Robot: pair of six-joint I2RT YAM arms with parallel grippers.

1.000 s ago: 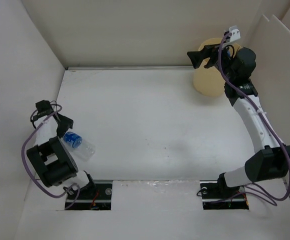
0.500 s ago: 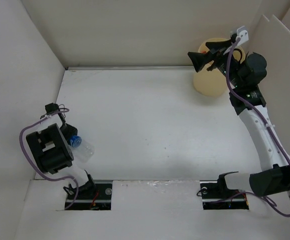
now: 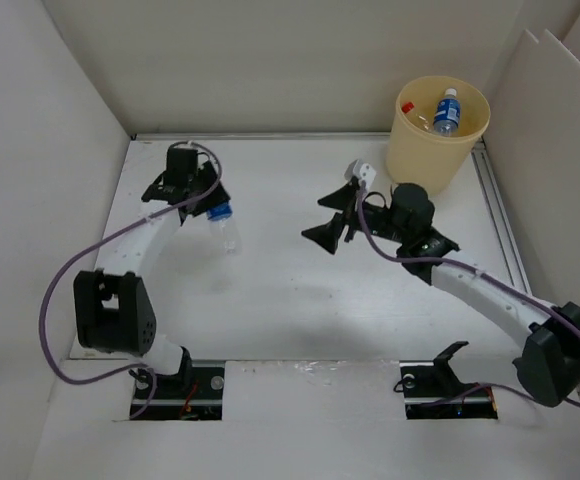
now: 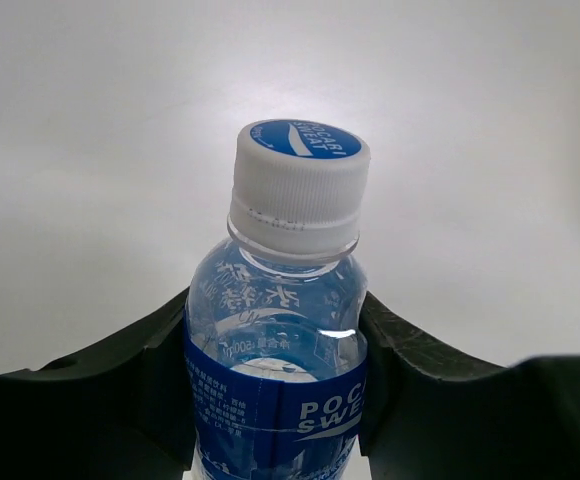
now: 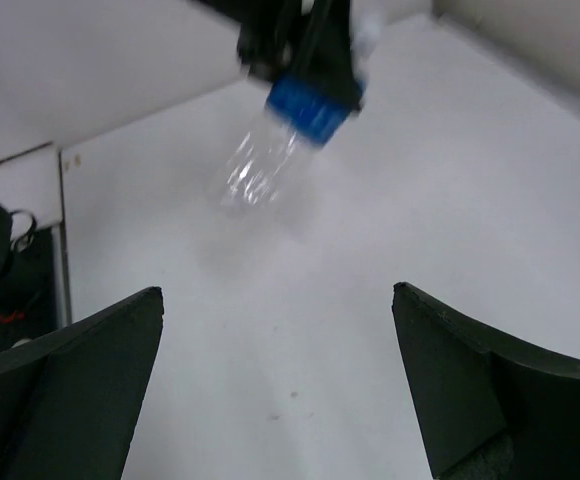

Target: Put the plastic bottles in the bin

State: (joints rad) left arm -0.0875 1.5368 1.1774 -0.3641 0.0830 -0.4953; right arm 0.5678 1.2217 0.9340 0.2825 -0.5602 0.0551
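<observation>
My left gripper point(image 3: 208, 203) is shut on a clear plastic bottle point(image 3: 228, 231) with a blue label, held off the table at the far left. In the left wrist view the bottle point(image 4: 278, 340), with its white cap, sits between the black fingers point(image 4: 155, 375). The pale yellow bin point(image 3: 422, 158) stands at the far right corner. Inside it lie a blue-labelled bottle point(image 3: 447, 111) and a red-capped one point(image 3: 408, 107). My right gripper point(image 3: 327, 216) hangs open over the middle of the table, pointing left. Its wrist view shows the held bottle point(image 5: 288, 138) ahead and nothing between its fingers point(image 5: 75, 385).
White walls enclose the table point(image 3: 290, 290) on the left, back and right. A folded white board point(image 3: 550, 140) leans beside the bin. Both arm bases sit at the near edge.
The left gripper closed on the bottle and carried it from the near left to the far left. The right arm swung from above the bin down to the table's middle.
</observation>
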